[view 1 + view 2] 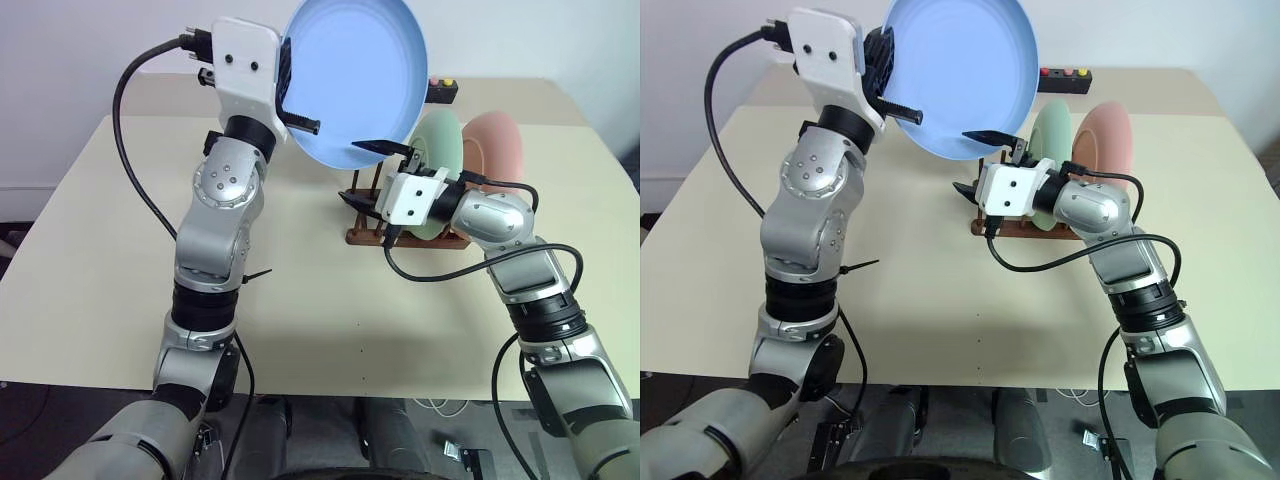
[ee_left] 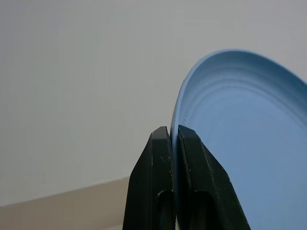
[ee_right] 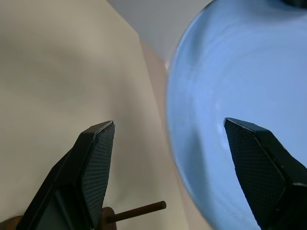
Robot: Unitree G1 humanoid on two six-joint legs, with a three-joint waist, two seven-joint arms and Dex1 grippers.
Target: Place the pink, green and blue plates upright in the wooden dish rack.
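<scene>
My left gripper (image 1: pixel 312 122) is shut on the rim of the light blue plate (image 1: pixel 350 70) and holds it tilted high above the table; the left wrist view shows both fingers (image 2: pixel 160 158) pinching the rim. Just below the plate's lower edge, in front of the wooden dish rack (image 1: pixel 365 235), my right gripper (image 1: pixel 352 172) is open. In the right wrist view the plate's edge (image 3: pixel 230 72) lies between the spread fingers (image 3: pixel 98 163), ungripped. The mint green plate (image 1: pixel 440 150) and the salmon pink plate (image 1: pixel 495 145) stand upright in the rack.
The rack sits right of centre on the beige table (image 1: pixel 320 310). A small black box with coloured buttons (image 1: pixel 442 90) lies at the far edge behind the plates. A free rack peg (image 3: pixel 139 210) shows under my right gripper.
</scene>
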